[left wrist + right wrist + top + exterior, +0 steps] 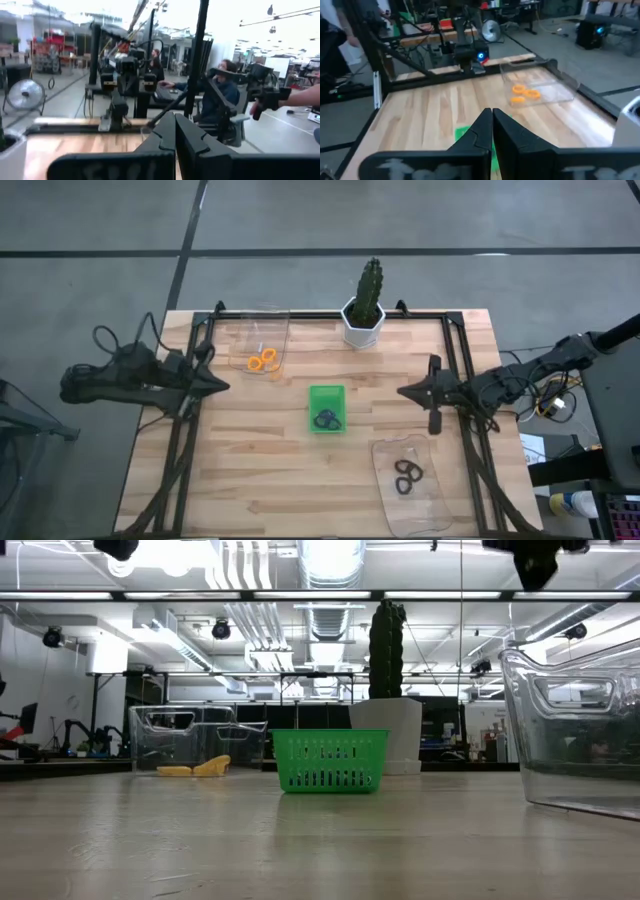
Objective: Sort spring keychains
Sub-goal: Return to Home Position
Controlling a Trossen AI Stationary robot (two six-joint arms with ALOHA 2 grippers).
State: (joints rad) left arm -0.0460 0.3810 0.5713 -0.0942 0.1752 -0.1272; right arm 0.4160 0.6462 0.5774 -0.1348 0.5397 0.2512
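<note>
Two orange spring keychains [262, 361] lie in a clear tray [240, 338] at the far left. Dark keychains [326, 419] lie in the small green tray [327, 393] at mid-table. Black keychains [407, 475] lie in a second clear tray [432, 505] near the front right. My left gripper [222, 387] hangs shut at the table's left edge, pointing level toward the right. My right gripper [403, 392] hangs shut right of the green tray, pointing left. Neither one holds anything. The right wrist view shows the orange keychains [525, 94] beyond the shut fingers [492, 127].
A cactus in a white pot [363, 315] stands at the far edge, behind the green tray. Black frame rails [190, 430] run along the table's left and right sides. Bare wood lies at the front left [260, 490]. People sit beyond the table in the left wrist view.
</note>
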